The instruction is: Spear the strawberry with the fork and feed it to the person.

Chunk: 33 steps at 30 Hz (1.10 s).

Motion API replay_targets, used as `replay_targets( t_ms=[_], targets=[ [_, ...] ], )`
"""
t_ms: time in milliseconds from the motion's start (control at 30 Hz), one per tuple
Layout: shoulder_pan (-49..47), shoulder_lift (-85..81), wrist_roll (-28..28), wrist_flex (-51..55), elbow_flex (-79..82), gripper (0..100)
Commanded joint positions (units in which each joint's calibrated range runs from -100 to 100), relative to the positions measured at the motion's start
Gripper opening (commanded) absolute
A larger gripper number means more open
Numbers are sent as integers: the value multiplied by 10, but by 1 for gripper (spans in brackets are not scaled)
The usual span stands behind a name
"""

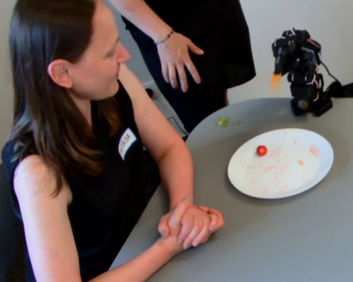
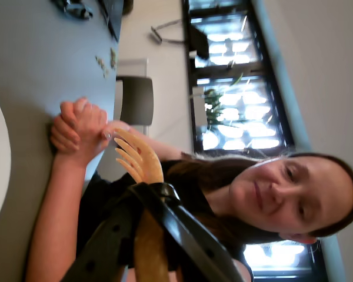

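The woman sits nearest in the fixed view, at the left edge of the grey worktop, her clasped hands resting on it just left of and nearer than the plate. She looks toward the black arm. The white plate lies flat before her, smeared with pink. The strawberry sits on the plate's left part, alone and apart from the fork. Beyond the plate's left rim, green scraps lie on the worktop. Farther still, past the plate's far rim, the black arm stands folded upright at the worktop's back edge, its wires showing. The fork points down and leftward from the arm's top, high above the plate, with nothing on its prongs. In the wrist view, which lies on its side, the hand clamps the fork's handle between black fingers, with the prongs aimed at the woman's clasped hands. Behind her stands a figure in black, wearing a bracelet.
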Motion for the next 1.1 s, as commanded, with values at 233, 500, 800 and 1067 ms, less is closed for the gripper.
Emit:
replay_targets(
  t_ms=[233, 500, 800, 1067],
  targets=[
    [253, 665, -54, 220, -616, 1],
    [253, 665, -48, 323, -506, 1],
    [229, 663, -23, 316, -348, 1],
    [165, 664, -15, 315, -333, 1]
  ],
)
